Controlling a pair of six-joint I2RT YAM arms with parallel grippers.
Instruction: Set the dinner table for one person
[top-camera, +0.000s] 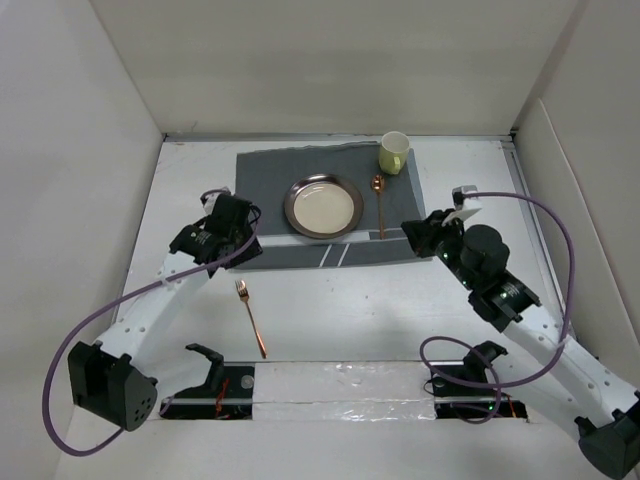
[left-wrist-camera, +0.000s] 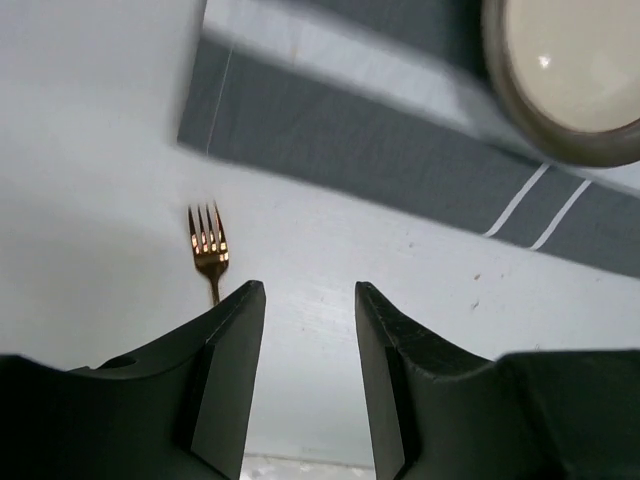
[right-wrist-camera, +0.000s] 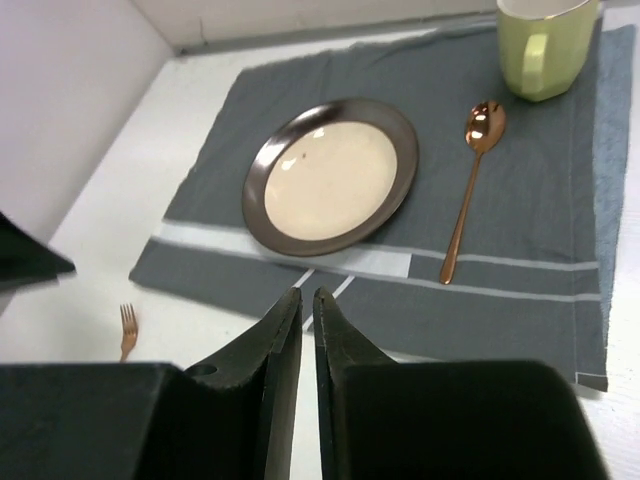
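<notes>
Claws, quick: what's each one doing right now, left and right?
Left claw: open, holding nothing.
Right claw: all but closed, only a thin slit between its fingers, holding nothing.

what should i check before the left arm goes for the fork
1. Fork lies free on the dinner table, nothing on it: ok.
2. Left tool open and empty: ok.
3. Left tool lined up over the fork: not ok; in the left wrist view the fork sits off to the side of the jaw gap.
4. Bare placemat to the left of the plate to take the fork: ok.
5. Right tool away from the fork: ok; it is near the placemat's right near corner, jaws almost closed, holding nothing.
6. Spoon and mug on the placemat: ok.
</notes>
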